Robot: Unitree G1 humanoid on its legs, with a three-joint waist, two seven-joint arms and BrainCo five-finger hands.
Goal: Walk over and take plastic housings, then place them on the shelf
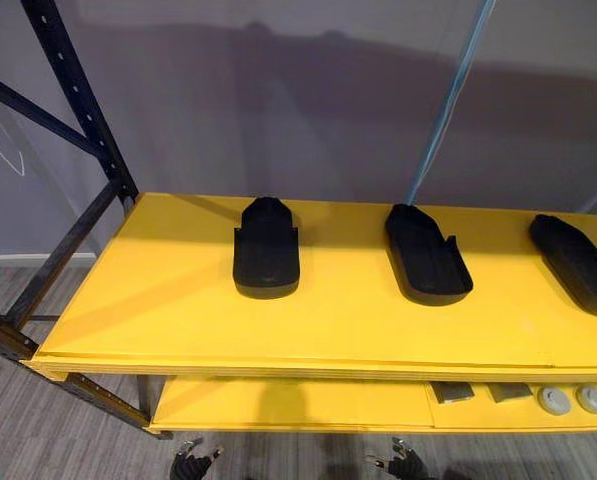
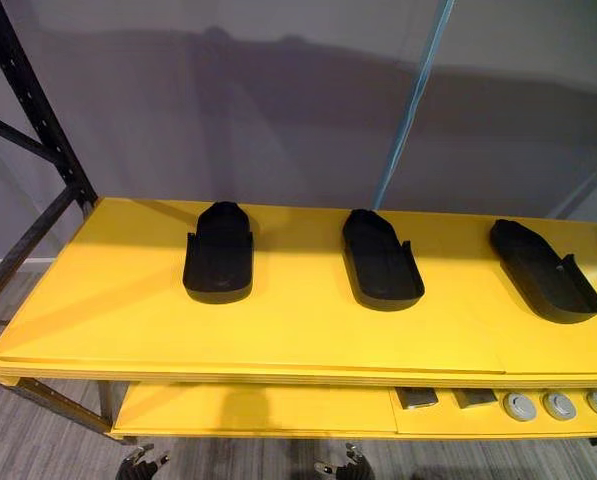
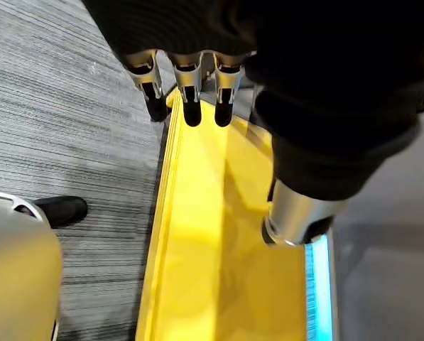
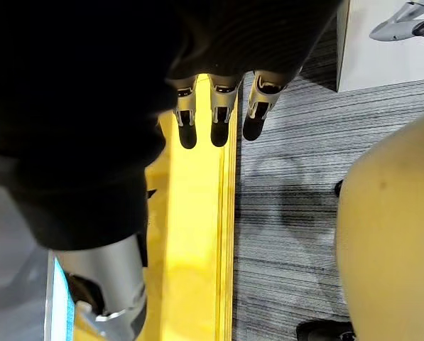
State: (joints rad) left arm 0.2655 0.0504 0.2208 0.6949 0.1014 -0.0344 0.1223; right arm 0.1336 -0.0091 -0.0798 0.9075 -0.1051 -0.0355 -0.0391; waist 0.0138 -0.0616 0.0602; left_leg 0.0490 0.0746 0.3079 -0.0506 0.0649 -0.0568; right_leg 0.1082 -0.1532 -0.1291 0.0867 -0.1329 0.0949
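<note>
Between fetches, we judge: left housing [image 1: 266, 250], middle housing [image 1: 426, 255] and right housing [image 1: 576, 262] lie apart on the shelf [image 1: 168, 320].
Left hand [image 1: 191, 466] and right hand [image 1: 408, 464] hang low, fingers straight, empty; next we must fetch another.

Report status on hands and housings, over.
Open, empty: left hand, right hand, hanging low. On the top shelf: left housing, middle housing, right housing. Nothing in the way.

Storeroom or workshop: a dark steel rack [image 1: 82, 100] with yellow shelves [image 1: 158, 310] holding black plastic housings [image 1: 266, 250].
</note>
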